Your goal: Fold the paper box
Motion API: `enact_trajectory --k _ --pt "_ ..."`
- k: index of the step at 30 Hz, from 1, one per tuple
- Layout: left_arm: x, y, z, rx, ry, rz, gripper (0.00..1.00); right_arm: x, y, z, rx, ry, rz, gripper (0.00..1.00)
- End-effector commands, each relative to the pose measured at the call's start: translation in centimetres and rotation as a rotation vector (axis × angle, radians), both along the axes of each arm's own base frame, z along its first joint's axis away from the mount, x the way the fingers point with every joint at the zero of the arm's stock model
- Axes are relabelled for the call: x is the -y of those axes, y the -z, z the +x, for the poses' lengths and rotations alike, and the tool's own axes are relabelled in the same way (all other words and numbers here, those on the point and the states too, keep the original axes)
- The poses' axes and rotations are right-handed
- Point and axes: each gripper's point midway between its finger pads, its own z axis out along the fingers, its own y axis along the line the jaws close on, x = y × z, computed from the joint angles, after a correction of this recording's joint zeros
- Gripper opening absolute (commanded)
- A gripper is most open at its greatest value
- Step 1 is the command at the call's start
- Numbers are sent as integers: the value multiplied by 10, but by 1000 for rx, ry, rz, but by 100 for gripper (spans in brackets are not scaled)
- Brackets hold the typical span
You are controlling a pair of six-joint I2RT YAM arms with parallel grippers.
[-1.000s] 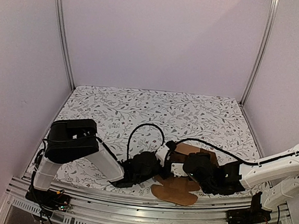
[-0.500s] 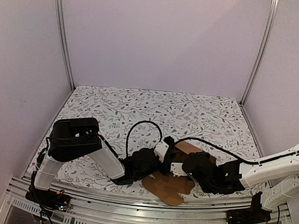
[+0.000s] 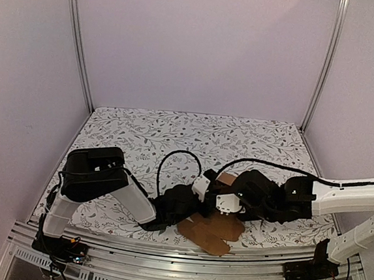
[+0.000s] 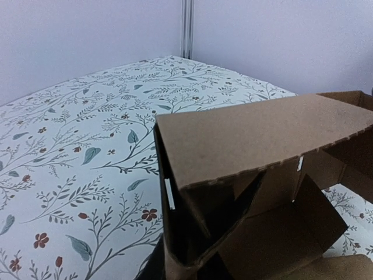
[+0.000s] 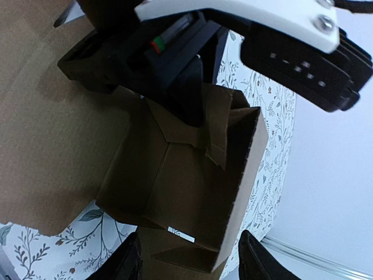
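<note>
Brown paper box half-formed: your left gripper clamped on its upright wall; your right gripper jaws apart, box's near corner lying between them.

From above, the arms cover much of the paper box. The left gripper has its fingertips hidden there. The left wrist view cuts the box off at the bottom and right. Of the right gripper, only two dark finger ends peek in at the bottom edge.
</note>
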Motion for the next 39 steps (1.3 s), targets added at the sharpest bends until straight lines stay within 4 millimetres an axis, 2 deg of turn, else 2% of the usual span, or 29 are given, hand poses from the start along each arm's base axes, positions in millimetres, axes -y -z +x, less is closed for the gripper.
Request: enact_trajectory --k 1,7,10,13,16,20,23,30,34,39 --pt "1 -8 10 24 -8 -16 13 16 -14 -21 -269 1 30 56" --pt "4 -10 12 37 -9 9 13 11 -44 -32 -424 -16 155 65" --pt "5 -14 12 51 -2 19 13 9 -64 -32 -555 10 292 73" --pt "6 -14 12 59 0 37 13 11 -88 -7 -646 105 474 81" --pt "9 -13 11 64 13 47 13 17 -95 23 -734 230 603 82" --pt "11 -10 10 64 28 58 14 9 -65 56 -962 395 697 82" --pt "11 -11 10 66 30 63 14 -2 -41 69 -1124 463 729 82" --pt "13 -9 10 66 45 84 19 -16 0 73 -1316 525 699 77" --pt "18 -8 10 57 62 92 29 -18 11 73 -1364 536 697 67" --pt "20 -7 14 46 75 89 32 -15 27 75 -1386 560 678 61"
